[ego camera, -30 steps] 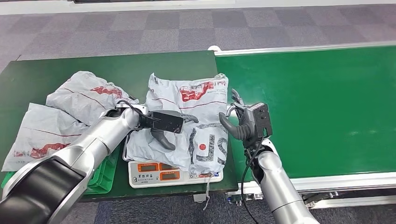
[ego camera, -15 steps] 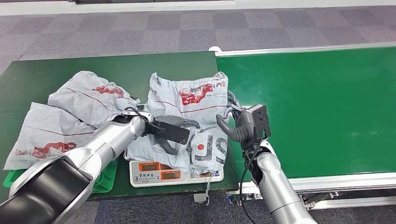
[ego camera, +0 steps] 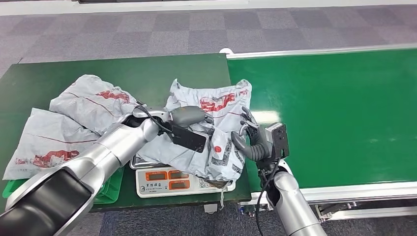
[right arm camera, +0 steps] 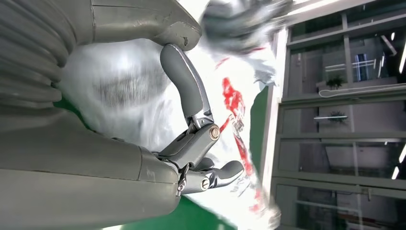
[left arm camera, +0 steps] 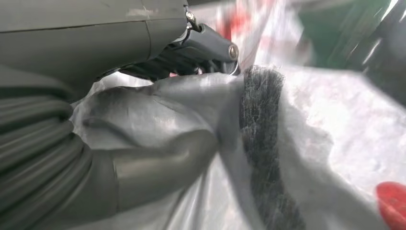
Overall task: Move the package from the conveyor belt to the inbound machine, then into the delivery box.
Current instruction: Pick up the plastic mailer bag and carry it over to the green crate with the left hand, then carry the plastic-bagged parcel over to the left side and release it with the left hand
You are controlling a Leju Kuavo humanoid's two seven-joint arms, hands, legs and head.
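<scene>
Here the left hand [ego camera: 189, 129] gripped the package [ego camera: 216, 123] from the nine o'clock side, its darker fingers lying over the top fold and the thumb tucked beneath; in the left wrist view [left arm camera: 143, 158] the thumb pressed into crumpled grey plastic. The right hand [ego camera: 253, 137] stood at the package's three o'clock edge, its fingers [right arm camera: 191, 96] spread loosely against the film without closing on anything, so it read as open and merely steadying.

The package itself, a soft grey mailing bag with red and black print, was bunched and partly lifted, its lower end draped over the scale [ego camera: 184, 183] at six o'clock and its upper corner reaching toward one o'clock onto the conveyor belt [ego camera: 344, 108]. Out at nine to ten o'clock, two more bags [ego camera: 74, 118] lay in a green crate [ego camera: 110, 189] at the near edge of the dark green table.

The likely trouble lay in the grip: the hold was on loose film rather than on the contents, so the plastic could slide out or stretch as the bag swung toward the crate. Dragging the low end could also nudge the scale, and the carried bag might snag the neighbouring bags that lay in the crate.
</scene>
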